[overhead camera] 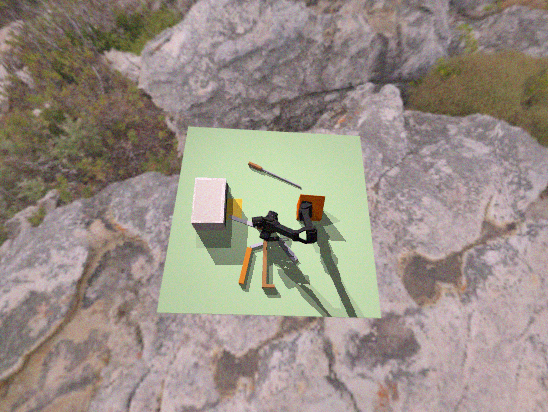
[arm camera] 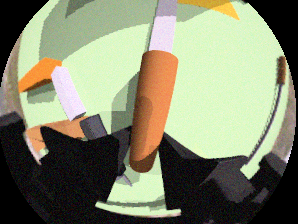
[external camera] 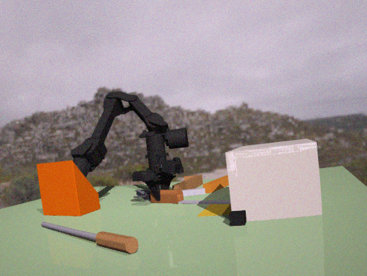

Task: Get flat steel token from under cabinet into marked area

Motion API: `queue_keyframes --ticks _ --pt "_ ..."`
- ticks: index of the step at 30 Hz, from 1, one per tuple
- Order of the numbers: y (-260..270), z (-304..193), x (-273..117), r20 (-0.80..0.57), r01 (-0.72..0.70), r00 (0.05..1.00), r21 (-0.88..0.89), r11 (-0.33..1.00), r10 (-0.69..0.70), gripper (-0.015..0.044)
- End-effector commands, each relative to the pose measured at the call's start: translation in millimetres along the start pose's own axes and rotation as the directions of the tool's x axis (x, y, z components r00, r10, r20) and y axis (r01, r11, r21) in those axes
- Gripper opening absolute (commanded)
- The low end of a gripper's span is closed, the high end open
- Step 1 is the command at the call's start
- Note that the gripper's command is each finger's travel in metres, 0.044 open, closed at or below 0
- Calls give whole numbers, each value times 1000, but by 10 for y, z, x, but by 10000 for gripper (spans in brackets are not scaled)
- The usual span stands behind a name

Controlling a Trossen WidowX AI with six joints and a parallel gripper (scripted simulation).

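Gripping: claw (overhead camera: 265, 234) (external camera: 160, 197) (arm camera: 147, 131) closed on orange-brown handle (external camera: 167, 196) (arm camera: 154, 102) | blade (overhead camera: 242, 220) (external camera: 204, 202) (arm camera: 164, 27): thin, grey

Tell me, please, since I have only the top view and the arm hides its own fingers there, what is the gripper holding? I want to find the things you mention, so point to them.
Observer: The wrist view shows the gripper (arm camera: 147, 131) closed on an orange-brown handle (arm camera: 154, 105), with a pale flat shank running on from it.
Operator: Thank you. Could you also tell me whether anything small stands by the cabinet that I might be missing?
Observer: Yes, the exterior view shows a small black block (external camera: 238, 218) on the table, at the near lower corner of the white cabinet (external camera: 274, 182).
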State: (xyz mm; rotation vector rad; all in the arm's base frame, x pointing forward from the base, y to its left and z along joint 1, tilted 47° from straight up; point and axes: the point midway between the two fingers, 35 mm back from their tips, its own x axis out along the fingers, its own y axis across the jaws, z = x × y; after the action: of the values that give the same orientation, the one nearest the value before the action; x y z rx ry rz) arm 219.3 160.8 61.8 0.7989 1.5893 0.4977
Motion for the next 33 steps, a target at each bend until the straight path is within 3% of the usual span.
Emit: queue_keyframes --ticks 1,33 --pt "1 -44 -7 0 -1 1000 6 1000 1 0" --pt "5 291 -3 -1 0 1000 1 1000 0 0"
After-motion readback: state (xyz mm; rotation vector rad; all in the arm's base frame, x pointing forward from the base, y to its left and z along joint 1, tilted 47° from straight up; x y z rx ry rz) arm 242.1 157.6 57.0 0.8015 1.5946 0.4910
